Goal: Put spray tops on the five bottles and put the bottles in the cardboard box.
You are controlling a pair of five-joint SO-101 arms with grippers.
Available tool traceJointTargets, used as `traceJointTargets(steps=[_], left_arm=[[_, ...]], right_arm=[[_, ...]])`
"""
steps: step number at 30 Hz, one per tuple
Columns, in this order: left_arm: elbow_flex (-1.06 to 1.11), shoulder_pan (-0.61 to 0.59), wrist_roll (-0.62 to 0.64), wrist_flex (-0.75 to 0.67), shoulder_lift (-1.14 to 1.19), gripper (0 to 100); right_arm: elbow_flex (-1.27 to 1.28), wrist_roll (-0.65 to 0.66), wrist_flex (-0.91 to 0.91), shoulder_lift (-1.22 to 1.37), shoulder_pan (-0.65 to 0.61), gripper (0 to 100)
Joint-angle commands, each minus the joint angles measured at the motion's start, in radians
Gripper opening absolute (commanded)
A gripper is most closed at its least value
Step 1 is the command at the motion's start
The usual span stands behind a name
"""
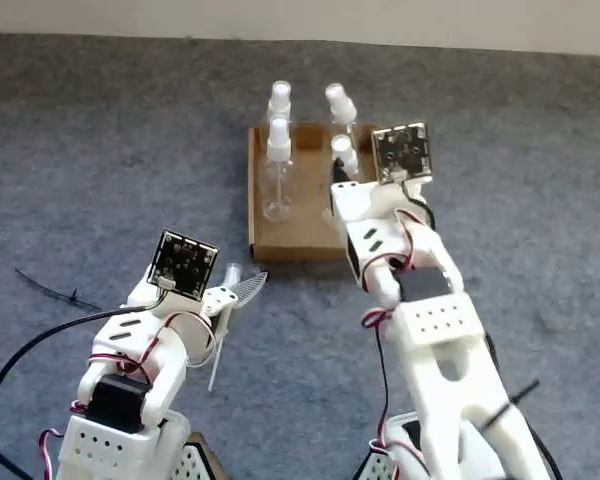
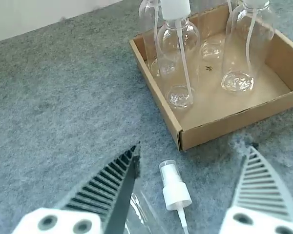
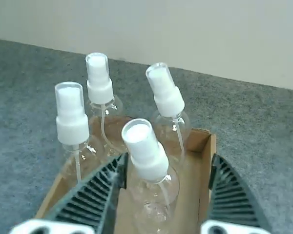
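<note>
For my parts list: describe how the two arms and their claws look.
Both arms, left arm and right arm, have white plastic shells with black motors and twisted red, white and black wires. Each wrist carries a square black circuit board. The left claw and right claw have ribbed, tapered fingers in grey tones.

Transparent colourless plastic bottles (image 3: 149, 192) with white spray tops (image 3: 144, 148); plain brown cardboard box (image 2: 224, 124); mottled grey felt table covering (image 1: 100, 150); white plastic robot arms (image 1: 440, 330).
</note>
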Motion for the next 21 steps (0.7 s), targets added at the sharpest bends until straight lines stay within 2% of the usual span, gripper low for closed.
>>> traceJointTargets(steps=[1,5,9,14,18,21], left_arm=[[-0.004,-0.008,-0.008,-0.032,-0.01,29],[-0.012,-0.041,-0.008,-0.031,-0.01,29],[-0.067,-0.182,-0.008,-0.035,-0.01,29],[-0.205,-0.39,-0.028,-0.031,0.001,29],[-0.306,-0.555,-0.135,-0.028,0.019,29],[-0.4,-0.707,-0.192,-0.035,0.136,29]], right_arm=[[-0.018,0.015,0.084,-0.171,0.007,20.3],[-0.094,0.012,0.246,-0.237,0.005,20.3],[-0.237,0.009,0.483,-0.245,-0.056,20.3],[-0.369,0.008,0.697,-0.243,-0.277,20.3],[-0.392,0.008,0.737,-0.242,-0.458,20.3],[-0.374,0.008,0.742,-0.216,-0.562,20.3]])
